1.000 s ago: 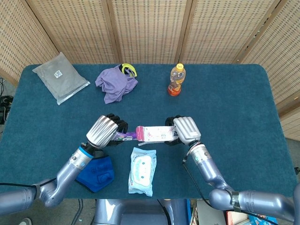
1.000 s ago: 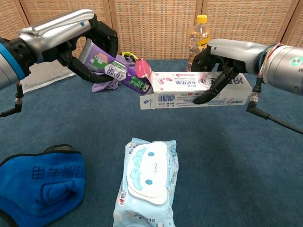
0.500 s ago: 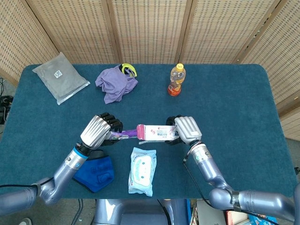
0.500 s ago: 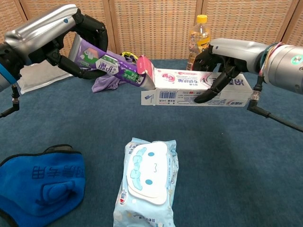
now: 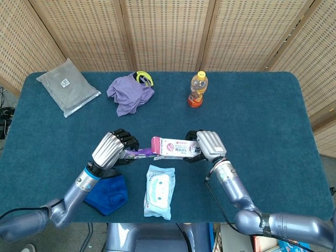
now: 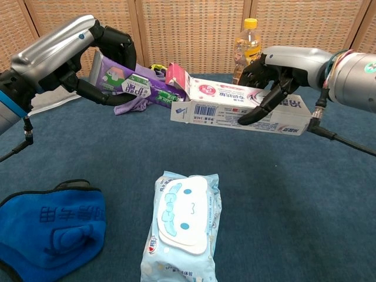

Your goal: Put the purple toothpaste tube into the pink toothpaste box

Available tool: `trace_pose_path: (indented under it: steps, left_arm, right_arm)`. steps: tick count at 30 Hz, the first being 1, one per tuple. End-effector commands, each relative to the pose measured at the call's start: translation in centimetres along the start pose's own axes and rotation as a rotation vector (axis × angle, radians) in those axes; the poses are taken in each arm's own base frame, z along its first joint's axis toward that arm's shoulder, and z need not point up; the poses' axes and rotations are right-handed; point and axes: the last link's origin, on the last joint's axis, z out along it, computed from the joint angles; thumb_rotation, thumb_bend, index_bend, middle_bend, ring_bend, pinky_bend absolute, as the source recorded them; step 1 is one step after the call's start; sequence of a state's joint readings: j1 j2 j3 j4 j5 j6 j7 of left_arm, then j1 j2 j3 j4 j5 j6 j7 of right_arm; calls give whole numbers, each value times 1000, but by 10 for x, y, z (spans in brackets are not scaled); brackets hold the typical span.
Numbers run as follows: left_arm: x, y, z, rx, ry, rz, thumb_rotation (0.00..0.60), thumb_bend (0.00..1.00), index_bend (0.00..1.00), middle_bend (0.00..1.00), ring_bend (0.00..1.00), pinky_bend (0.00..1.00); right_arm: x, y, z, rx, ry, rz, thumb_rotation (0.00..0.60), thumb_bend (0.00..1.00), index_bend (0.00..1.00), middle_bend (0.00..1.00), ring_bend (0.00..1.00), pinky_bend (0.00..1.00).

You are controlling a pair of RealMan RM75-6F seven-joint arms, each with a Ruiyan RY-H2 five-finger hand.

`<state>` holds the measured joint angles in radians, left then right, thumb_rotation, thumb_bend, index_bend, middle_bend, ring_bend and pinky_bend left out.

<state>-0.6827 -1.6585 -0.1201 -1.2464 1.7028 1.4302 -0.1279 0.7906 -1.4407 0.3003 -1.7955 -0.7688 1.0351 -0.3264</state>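
1. My left hand (image 6: 103,59) wraps around the purple tube (image 6: 141,88) and holds it up off the tabletop (image 5: 252,115).
2. My right hand (image 6: 271,73) grips the pink box (image 6: 235,106) and holds it up too, a bit tilted.
3. The box's flap (image 6: 176,73) is open and sticks up at the end facing the tube.
4. The tube's tip is right at that open end. I cannot tell if it is inside.
5. A pack of wipes (image 6: 182,226) lies near me, in front of the box.
6. A blue mask (image 6: 50,226) lies beside the wipes.
7. A bottle (image 5: 198,89), a purple cloth (image 5: 128,93) and a grey bag (image 5: 68,86) sit far back.
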Motion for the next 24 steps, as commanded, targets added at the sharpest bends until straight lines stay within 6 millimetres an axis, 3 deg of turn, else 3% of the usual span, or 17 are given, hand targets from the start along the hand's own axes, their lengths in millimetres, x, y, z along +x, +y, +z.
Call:
trace_pose_path:
  steps: [1, 11, 24]
  left_arm:
    - [-2, 2, 1, -15, 18, -9, 600, 313, 794, 662, 539, 505]
    - [-2, 4, 6, -45, 71, -5, 600, 313, 795, 662, 539, 505]
    - [-7, 14, 20, -47, 49, -10, 600, 313, 795, 656, 535, 505]
  right_arm:
    - [1, -1, 0, -1, -7, 21, 600, 153, 601, 494, 375, 436]
    - [5, -4, -2, -13, -57, 148, 600, 152, 601, 496, 375, 447]
    - [3, -9, -5, 13, -102, 175, 600, 152, 601, 495, 375, 447]
